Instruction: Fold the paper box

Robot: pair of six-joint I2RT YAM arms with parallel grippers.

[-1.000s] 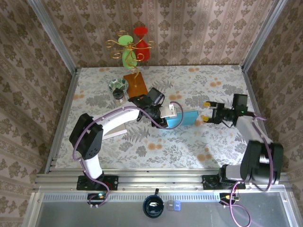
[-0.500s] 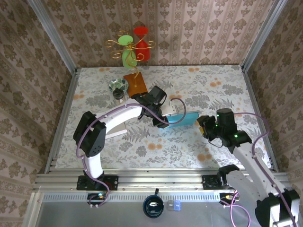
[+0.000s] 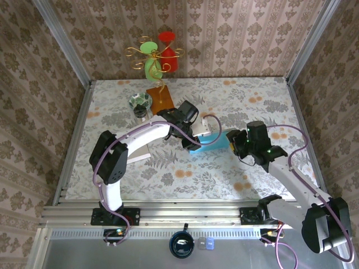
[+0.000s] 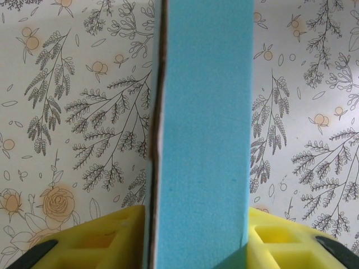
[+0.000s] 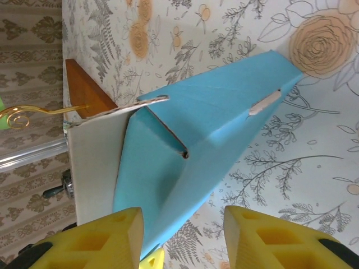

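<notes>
The blue paper box (image 3: 216,147) lies near the middle of the table (image 3: 252,101), which has a flowered cover, and it is between the two arms. One white flap (image 3: 205,127) of the box stands open on the far side.

The left gripper (image 3: 197,137) is at the left end of the box. In the left wrist view its yellow fingers (image 4: 106,238) are pressed on both faces of a blue panel, so it pinches the box.

The right gripper (image 3: 235,143) is at the right end. In the right wrist view its fingers (image 5: 269,235) stand apart, with the box beyond their tips. Neither finger is against the box.

Behind the box stand a brown wooden block (image 3: 160,98) with a gold wire stand (image 3: 154,56), and beside it a small glass bowl (image 3: 140,101).
</notes>
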